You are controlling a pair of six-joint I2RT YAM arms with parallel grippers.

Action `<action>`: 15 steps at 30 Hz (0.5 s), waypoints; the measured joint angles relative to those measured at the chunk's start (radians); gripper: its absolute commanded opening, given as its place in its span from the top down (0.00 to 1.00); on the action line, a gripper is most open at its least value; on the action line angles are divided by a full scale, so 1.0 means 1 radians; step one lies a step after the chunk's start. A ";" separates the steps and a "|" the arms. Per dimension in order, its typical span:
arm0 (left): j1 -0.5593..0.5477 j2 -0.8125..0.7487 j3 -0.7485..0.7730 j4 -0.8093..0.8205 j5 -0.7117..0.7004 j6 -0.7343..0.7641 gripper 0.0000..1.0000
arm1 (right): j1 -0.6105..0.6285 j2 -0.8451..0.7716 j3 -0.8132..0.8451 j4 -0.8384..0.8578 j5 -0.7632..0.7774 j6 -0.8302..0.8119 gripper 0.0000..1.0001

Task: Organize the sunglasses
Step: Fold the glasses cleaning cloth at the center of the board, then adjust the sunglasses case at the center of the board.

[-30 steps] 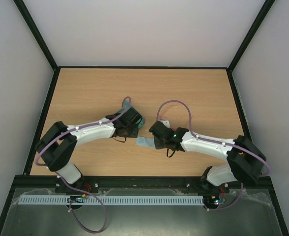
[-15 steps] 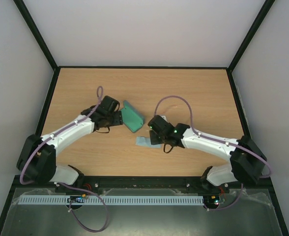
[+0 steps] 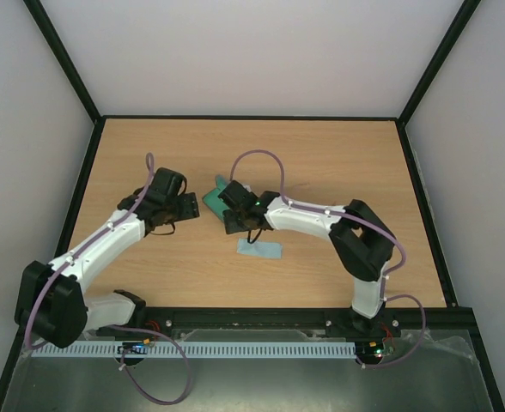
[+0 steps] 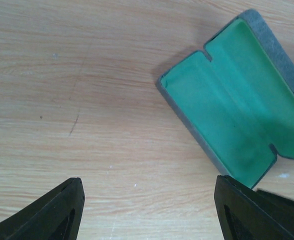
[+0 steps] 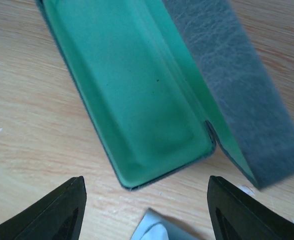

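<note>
My left end effector [image 4: 148, 182] hangs spread wide over the counter [image 3: 338, 163], holding nothing. Just to its right lies the green-lined case [image 3: 213, 200], lid back, with my right end effector [image 5: 145, 180] above it, also wide and empty. The cloth [image 3: 259, 249] lies nearer me. I cannot tell where the sunglasses are.

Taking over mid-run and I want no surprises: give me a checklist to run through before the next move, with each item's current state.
1. Lid of the case open, green lining showing: ok.
2. Inside of the case free of objects: ok.
3. Location of the sunglasses: cannot tell; no view shows them.
4. The left gripper open, nothing between its fingers: ok.
5. The right gripper open, nothing between its fingers: ok.
6. The cloth lying flat, apart from the case: ok.
</note>
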 measured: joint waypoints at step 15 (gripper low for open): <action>0.000 -0.038 -0.023 -0.015 0.061 0.003 0.28 | -0.001 0.139 0.050 -0.049 0.122 0.026 0.39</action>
